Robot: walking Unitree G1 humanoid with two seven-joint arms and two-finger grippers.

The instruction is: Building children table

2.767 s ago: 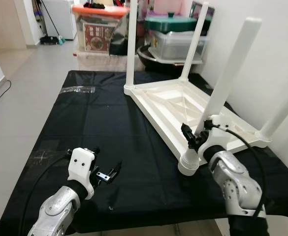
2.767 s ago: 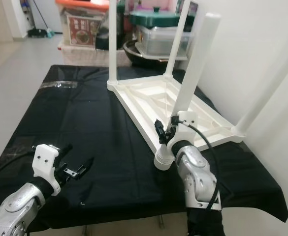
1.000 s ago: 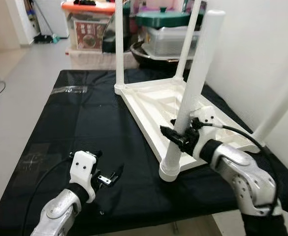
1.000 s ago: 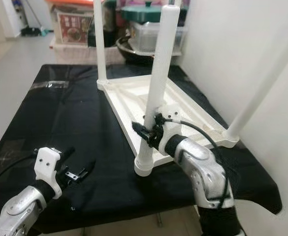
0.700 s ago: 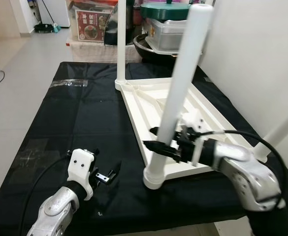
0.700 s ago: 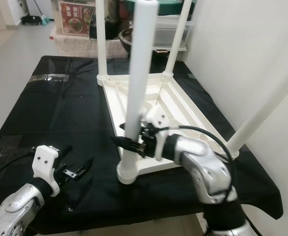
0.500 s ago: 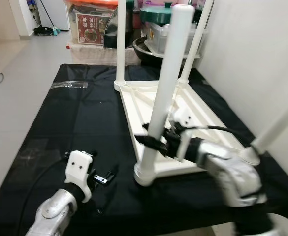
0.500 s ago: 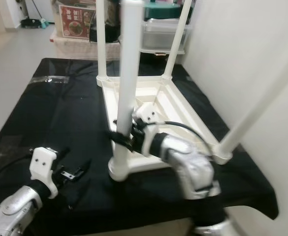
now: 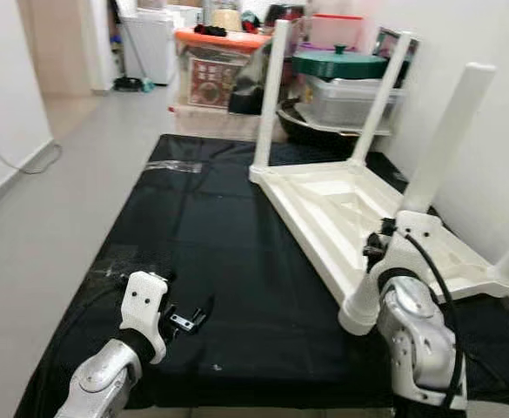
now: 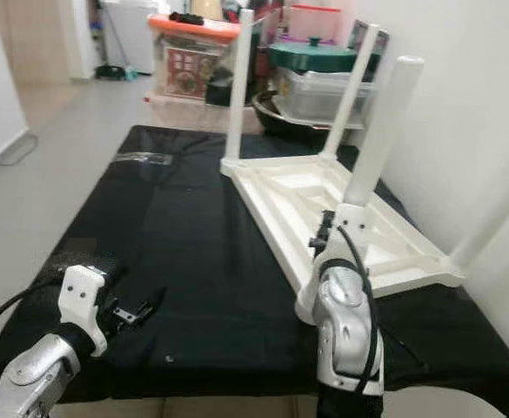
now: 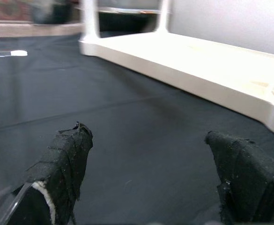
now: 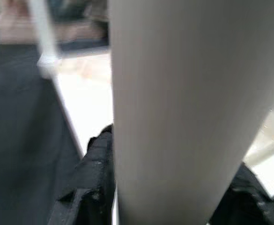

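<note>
Left gripper (image 9: 189, 320): at 7 o'clock, our fingers spread wide over the black cloth (image 9: 219, 252).
Table (image 9: 341, 205): upside down at 2 o'clock; we count four legs.
Right gripper (image 12: 165, 187): clamped on the near leg (image 9: 432, 161).
Behind: storage boxes (image 9: 215, 61) at 12 o'clock.

A black cloth (image 9: 228, 252) lies spread over the work surface beneath both sets of jaws, with a strip of clear tape (image 9: 177, 165) stuck on it far ahead of the left jaws. Beyond the cloth's far edge stand an orange-lidded storage box (image 9: 220, 63), a clear bin (image 9: 345, 97) topped by a green lid (image 9: 339, 63), and a white appliance (image 9: 150, 45). Grey floor (image 9: 80, 165) runs along the left side; a white wall (image 9: 498, 113) rises on the right.
</note>
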